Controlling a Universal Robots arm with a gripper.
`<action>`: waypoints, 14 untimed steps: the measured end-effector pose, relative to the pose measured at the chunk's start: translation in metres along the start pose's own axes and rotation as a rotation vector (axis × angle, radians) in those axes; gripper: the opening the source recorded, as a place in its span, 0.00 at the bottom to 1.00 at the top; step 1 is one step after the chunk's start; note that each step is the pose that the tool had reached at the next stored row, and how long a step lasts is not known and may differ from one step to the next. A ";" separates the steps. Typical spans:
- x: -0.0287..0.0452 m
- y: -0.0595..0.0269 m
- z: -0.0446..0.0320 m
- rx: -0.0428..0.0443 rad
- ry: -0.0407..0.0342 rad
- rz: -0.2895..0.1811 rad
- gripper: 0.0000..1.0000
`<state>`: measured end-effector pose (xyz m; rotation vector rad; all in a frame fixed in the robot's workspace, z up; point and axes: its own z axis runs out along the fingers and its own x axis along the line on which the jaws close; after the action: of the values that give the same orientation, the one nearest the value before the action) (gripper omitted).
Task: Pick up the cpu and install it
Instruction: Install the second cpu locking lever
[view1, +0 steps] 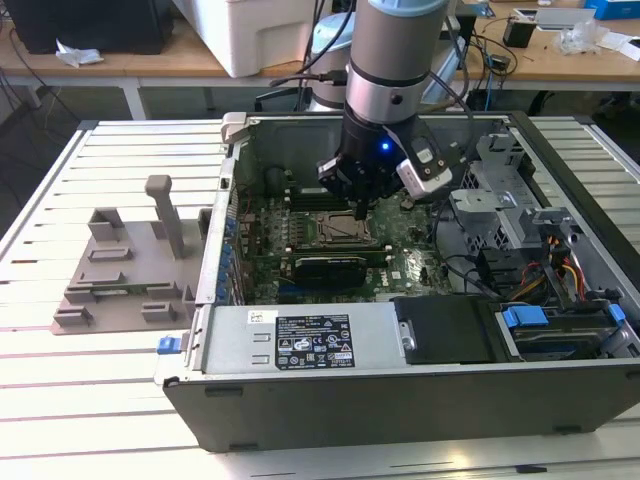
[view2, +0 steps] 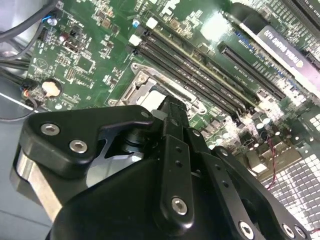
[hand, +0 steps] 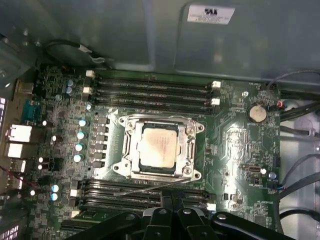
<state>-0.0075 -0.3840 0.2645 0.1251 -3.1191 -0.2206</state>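
Squarely socketed, silvery cpu (hand: 158, 147), darker-rimmed.

1. The cpu (hand: 158, 146) is a small flat square chip with a pale silvery top, washed warm by the light, and a thin darker rim.
2. In the first wrist view it lies flat inside the socket (hand: 159, 148), its edges parallel to the metal frame, face up.
3. The socket sits on the green motherboard (hand: 235, 145), between two banks of memory slots.
4. In the second wrist view a pale corner of the cpu (view2: 151, 98) shows in the socket, the rest hidden behind the black tool.
5. In the exterior view the socket (view1: 345, 229) lies mid-board inside the open case; the chip itself cannot be made out there.
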 end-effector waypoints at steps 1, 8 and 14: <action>0.0035 -0.0020 0.0035 -0.0001 0.0000 0.000 0.11; 0.0314 -0.0025 0.0216 0.0000 0.0000 0.000 0.11; 0.0440 -0.0038 0.0384 -0.0010 0.0025 -0.018 0.11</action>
<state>-0.0518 -0.3859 0.2262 0.1531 -3.1165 -0.2221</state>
